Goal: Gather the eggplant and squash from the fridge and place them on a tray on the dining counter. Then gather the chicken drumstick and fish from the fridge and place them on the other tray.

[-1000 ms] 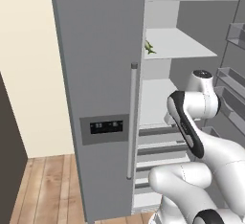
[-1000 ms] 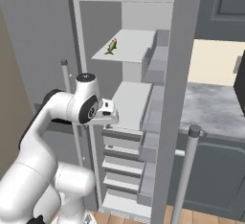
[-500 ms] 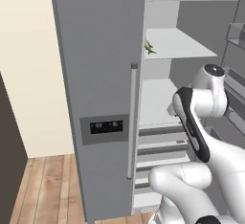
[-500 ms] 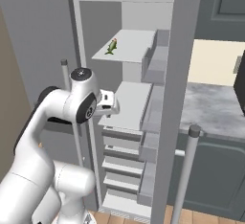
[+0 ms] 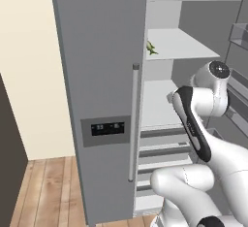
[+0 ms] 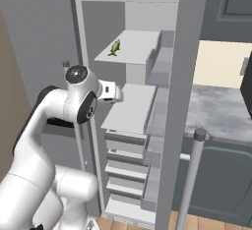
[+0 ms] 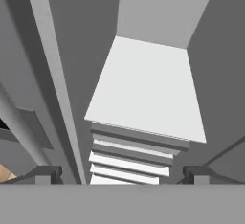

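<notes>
The fridge's right side stands open. On its upper shelf [image 6: 138, 44] lies a small green and yellow fish. The eggplant, squash, chicken drumstick and trays are out of view. My gripper [image 6: 117, 93] hangs at the front left edge of the bare middle shelf [image 6: 130, 108], well below that thing. It looks down over this shelf [image 7: 148, 89] in the hand view, where the gripper [image 7: 122, 177] is open with nothing between its fingertips [image 7: 48, 174].
The closed left fridge door [image 5: 97, 75] carries a dispenser panel [image 5: 106, 129] and a long vertical handle [image 5: 133, 124]. Drawer fronts [image 6: 125, 160] stack below the middle shelf. The open right door [image 6: 184, 101] with its bar handle [image 6: 192, 175] stands close. A grey stone counter [image 6: 221, 111] lies beyond.
The arm has lifted the hand from just above the middle shelf's edge to higher up. The gripper stayed open.
</notes>
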Controlling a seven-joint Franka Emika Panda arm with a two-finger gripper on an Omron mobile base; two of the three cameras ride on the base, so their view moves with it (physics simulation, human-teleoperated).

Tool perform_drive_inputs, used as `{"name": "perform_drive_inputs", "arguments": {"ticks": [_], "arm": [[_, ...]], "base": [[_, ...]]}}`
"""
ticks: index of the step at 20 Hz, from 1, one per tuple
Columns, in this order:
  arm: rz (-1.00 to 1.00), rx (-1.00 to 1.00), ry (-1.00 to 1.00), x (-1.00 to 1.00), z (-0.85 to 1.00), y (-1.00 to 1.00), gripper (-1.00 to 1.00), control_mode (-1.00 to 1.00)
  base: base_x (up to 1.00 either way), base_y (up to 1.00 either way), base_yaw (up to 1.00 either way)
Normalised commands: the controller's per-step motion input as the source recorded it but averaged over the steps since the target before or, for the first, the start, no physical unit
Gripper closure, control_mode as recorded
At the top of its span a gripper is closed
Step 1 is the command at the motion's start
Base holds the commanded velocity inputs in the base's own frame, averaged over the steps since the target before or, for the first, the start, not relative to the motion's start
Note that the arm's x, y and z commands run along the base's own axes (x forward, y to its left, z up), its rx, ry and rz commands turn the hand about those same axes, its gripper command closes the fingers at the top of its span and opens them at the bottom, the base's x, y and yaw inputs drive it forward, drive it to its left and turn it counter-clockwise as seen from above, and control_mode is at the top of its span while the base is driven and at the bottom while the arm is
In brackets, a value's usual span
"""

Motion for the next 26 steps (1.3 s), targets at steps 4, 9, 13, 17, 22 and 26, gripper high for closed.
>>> {"name": "perform_drive_inputs", "arguments": {"ticks": [4, 9, 13, 17, 22, 26], "arm": [[-0.03, 0.06, 0.00, 0.16, 0.94, -0.10, -1.00, -1.00], [-0.02, 0.16, 0.00, 0.00, 0.69, -0.11, -1.00, -1.00], [-0.01, 0.11, -0.01, 0.16, 0.48, 0.00, -1.00, -1.00], [0.00, 0.05, -0.08, 0.45, 0.12, -0.03, -1.00, -1.00], [0.05, 0.05, -0.24, 0.40, 0.00, 0.00, -1.00, -1.00], [0.05, 0.01, -0.16, 0.46, 0.03, 0.00, -1.00, -1.00]], "base": [[0.00, 0.00, 0.00], [0.00, 0.00, 0.00], [0.00, 0.00, 0.00], [0.00, 0.00, 0.00], [0.00, 0.00, 0.00], [0.00, 0.00, 0.00]]}}
